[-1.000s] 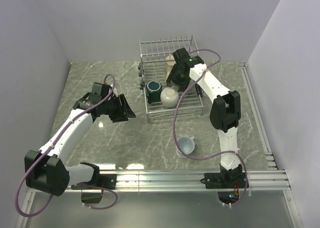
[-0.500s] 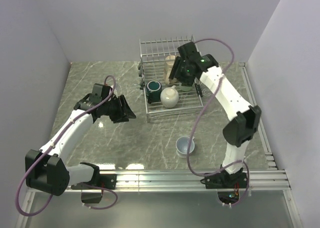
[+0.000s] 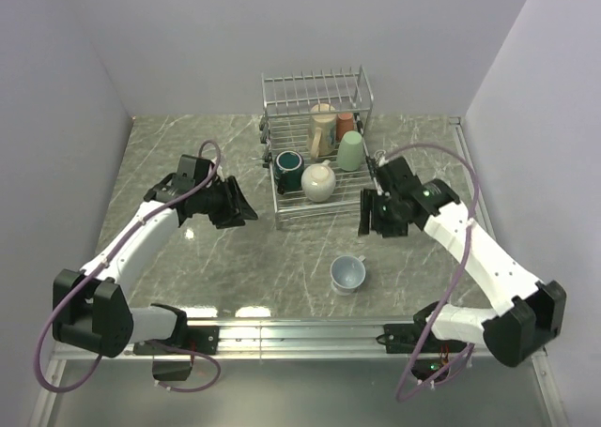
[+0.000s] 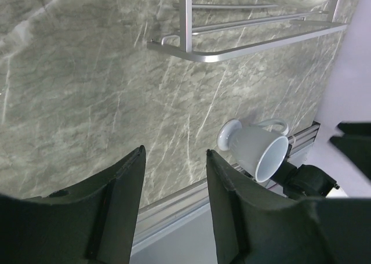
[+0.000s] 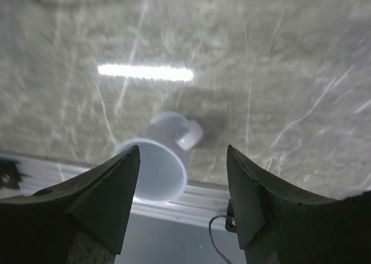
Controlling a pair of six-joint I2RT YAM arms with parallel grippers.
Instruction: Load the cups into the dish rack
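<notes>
mugs (image 3: 317, 181) in the rack (image 3: 314, 82): five; one pale mug (image 3: 348, 273) lies on the table (image 3: 188, 145). left gripper (image 3: 242, 209) and right gripper (image 3: 365, 221) both gape, empty.

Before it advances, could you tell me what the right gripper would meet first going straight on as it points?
Most likely the pale blue-white cup, framed between the open right gripper's fingers in its wrist view; depth is unclear, so the table could come first.
</notes>
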